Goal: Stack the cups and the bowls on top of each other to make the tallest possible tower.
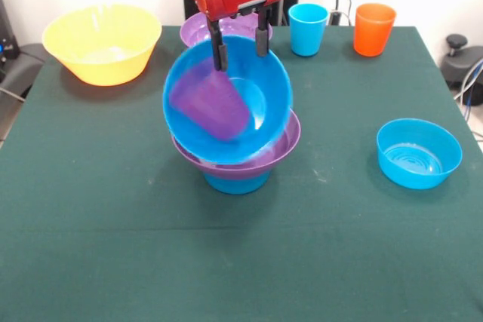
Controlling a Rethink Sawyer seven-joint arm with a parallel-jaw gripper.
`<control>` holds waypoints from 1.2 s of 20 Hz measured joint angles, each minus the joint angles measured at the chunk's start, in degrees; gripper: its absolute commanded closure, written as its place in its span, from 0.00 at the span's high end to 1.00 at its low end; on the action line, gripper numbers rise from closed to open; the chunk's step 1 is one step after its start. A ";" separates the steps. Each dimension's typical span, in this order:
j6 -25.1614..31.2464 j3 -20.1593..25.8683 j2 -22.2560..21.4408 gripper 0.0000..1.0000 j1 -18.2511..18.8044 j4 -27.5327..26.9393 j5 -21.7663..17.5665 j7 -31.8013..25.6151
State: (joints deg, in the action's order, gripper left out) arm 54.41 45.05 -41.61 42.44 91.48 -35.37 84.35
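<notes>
Nearest the camera the green table (241,262) is bare. Right of centre sits a small blue bowl (419,153), upright and on its own, well apart from everything else; not yet stacked.

At mid-table stands the tower (235,152). Lowest is another small blue bowl (236,182), only partly visible. A wide purple bowl (281,148) rests on it. Above that a large blue bowl (260,84) is tipped steeply toward the camera, its lower rim inside the purple bowl. A translucent purple cup (211,103) lies on its side within the large blue bowl. So three bowls and one cup are in the pile, but the top bowl is not seated level.

The gripper (240,39) hangs over the far rim of the large blue bowl, its two dark fingers (219,50) spread apart with both in front of the bowl's inside. It appears open and clamps nothing; whether a finger touches the rim cannot be told.

Behind the arm a second purple bowl (198,32) shows in part. At far left is the yellow bowl (102,43). At far right stand the light blue cup (308,28) and the orange cup (374,28), both upright and side by side. No green cup is visible.

Judgement: roughly the midpoint. Three bowls and at least two cups remain loose, and the tilted bowl likely needs levelling first.
</notes>
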 measured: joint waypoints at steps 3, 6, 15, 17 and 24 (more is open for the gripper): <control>0.02 -0.01 0.01 1.00 -0.01 0.01 -0.01 0.00; 0.00 0.00 0.32 1.00 0.00 -0.02 0.00 0.00; -0.01 -0.01 1.54 1.00 0.02 -0.02 -0.01 0.00; 0.00 0.00 1.60 1.00 0.02 -0.01 -0.01 0.00; 0.00 0.00 1.68 1.00 0.06 -0.02 0.00 0.00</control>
State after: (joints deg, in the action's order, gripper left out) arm 54.41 45.05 -39.93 42.51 91.47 -35.37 84.35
